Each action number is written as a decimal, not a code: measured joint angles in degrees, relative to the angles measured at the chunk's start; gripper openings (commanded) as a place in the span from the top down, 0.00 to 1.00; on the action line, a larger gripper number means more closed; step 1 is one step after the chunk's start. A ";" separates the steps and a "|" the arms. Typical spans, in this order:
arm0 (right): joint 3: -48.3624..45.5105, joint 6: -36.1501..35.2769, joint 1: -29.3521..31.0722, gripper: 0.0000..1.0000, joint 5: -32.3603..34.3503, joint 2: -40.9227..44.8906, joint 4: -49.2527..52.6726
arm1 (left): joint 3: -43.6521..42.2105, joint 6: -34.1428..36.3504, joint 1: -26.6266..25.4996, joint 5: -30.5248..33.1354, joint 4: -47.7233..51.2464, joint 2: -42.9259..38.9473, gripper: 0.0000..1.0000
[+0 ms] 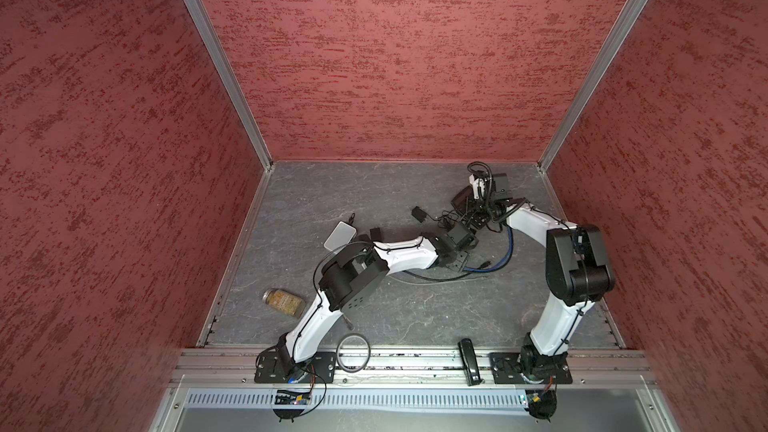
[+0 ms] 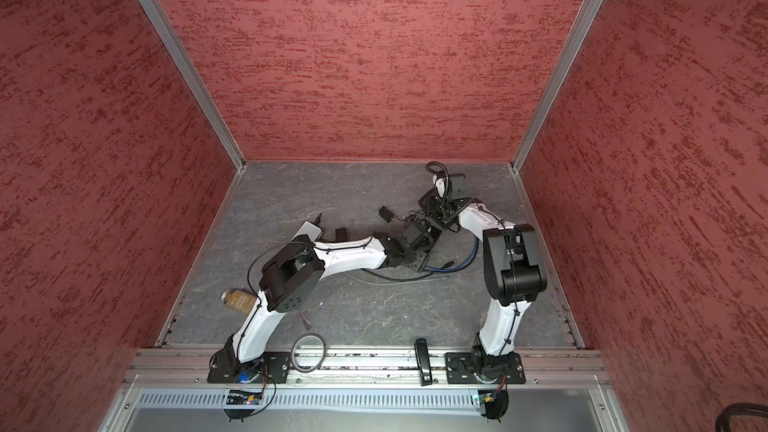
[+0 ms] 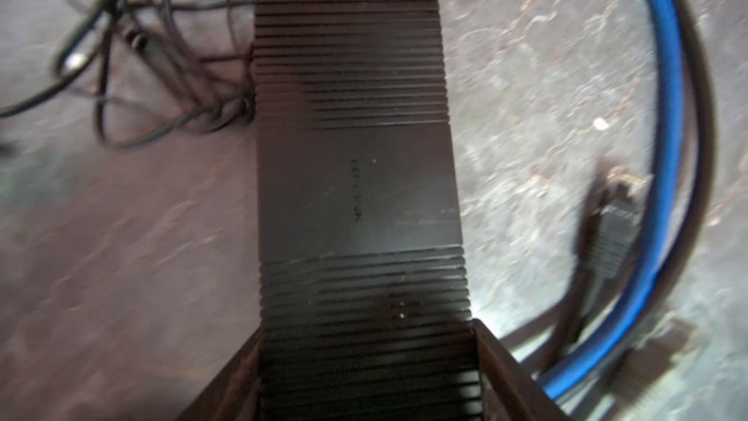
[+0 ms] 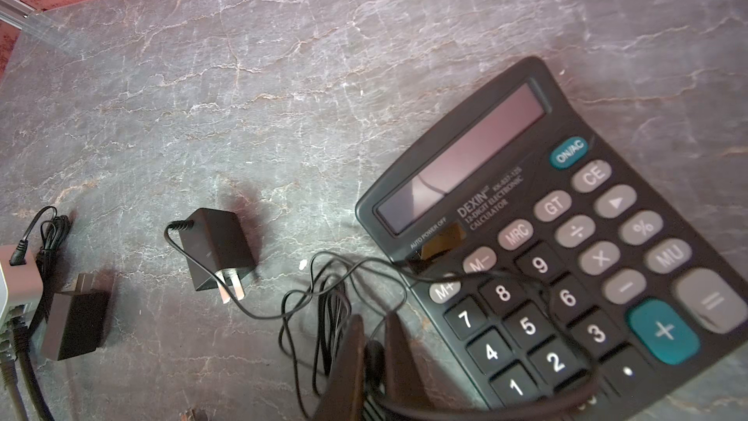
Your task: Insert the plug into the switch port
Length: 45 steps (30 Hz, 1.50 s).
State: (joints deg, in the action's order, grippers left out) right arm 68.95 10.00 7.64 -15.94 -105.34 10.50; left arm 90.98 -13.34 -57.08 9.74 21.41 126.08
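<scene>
**1. Front zone.** A glass jar (image 1: 284,303) lies on its side on the grey slate-patterned table (image 1: 415,317), near the base of the left arm.

**2. Centre zone.** The left gripper (image 3: 366,326) straddles 1 short end of the black ribbed network switch (image 3: 356,180). Its jaws stand wide. In the left wrist view both fingers (image 3: 502,370) bear against the long sides of the switch, so the switch is clamped. The switch is located mid-table between the 2 arms, ribbed top up. A blue cable (image 3: 670,115) curves past 1 long side without touching it. A black Ethernet connector (image 3: 617,216) lies loose between that cable and the switch. On the opposite side, a tangle of thin black wire (image 3: 162,83) reaches the switch edge.

**3. Far zone.** The right gripper (image 4: 373,317) has its jaws almost fully closed, pinching a small dark piece of the adapter cord (image 4: 251,309). Whether that piece is the plug itself cannot be told. The black power adapter (image 4: 214,255) lies beyond on the table, 2 prongs showing. A Dexin calculator (image 4: 546,236) lies face up just beside the gripper, with cord crossing its keys.
</scene>
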 measured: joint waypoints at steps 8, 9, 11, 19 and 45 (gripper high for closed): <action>0.00 0.02 0.00 0.98 0.00 0.02 0.00 | -5.99 4.85 0.57 2.86 -0.13 -5.42 0.40; 0.00 0.02 0.00 0.98 0.00 0.00 0.00 | -6.43 5.29 0.57 3.10 -0.17 -6.14 0.40; 0.00 0.02 0.00 0.98 0.00 0.02 0.00 | -6.99 6.29 0.63 3.65 -0.28 -7.41 0.40; 0.00 0.04 0.00 0.98 -0.04 0.00 0.00 | -11.26 8.26 1.29 5.95 -0.72 -14.25 0.40; -6.19 1.57 7.32 0.97 -2.08 10.91 1.31 | -46.66 -2.36 3.39 6.12 -1.75 -40.54 0.39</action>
State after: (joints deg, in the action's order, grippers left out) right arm 62.76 11.57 14.96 -18.02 -94.43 11.81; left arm 44.31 -15.70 -53.69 15.86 19.66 85.54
